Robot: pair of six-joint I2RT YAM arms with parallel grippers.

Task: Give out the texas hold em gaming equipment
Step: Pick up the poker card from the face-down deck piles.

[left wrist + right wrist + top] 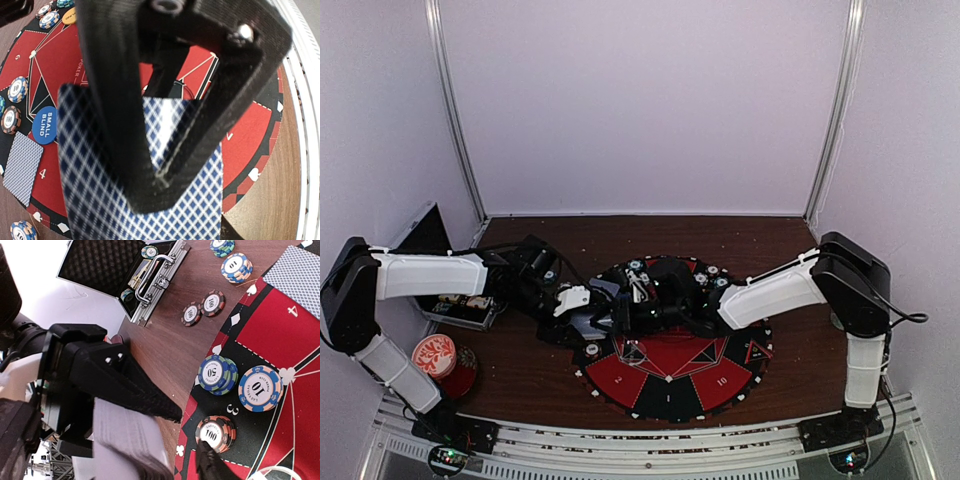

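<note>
My left gripper (150, 200) is shut on a deck of blue-checked playing cards (95, 200) and holds it above the red-and-black mat (250, 130). In the top view it (585, 305) sits over the mat's left edge. My right gripper (192, 435) is around the same deck, seen edge-on, next to the left gripper (645, 298). A face-down card (22, 167) and a blue small-blind button (47, 125) lie on the mat. Chip stacks marked 50 (216, 374), 10 (260, 388) and 100 (216, 432) stand on the mat's rim.
An open aluminium case (125, 270) stands on the wooden table at the left (450, 300). Two loose chips (202, 307) and another stack (236, 266) lie beside the mat. A red-and-white patterned disc (433, 353) sits at the near left. An orange button (70, 17) lies at the mat's far side.
</note>
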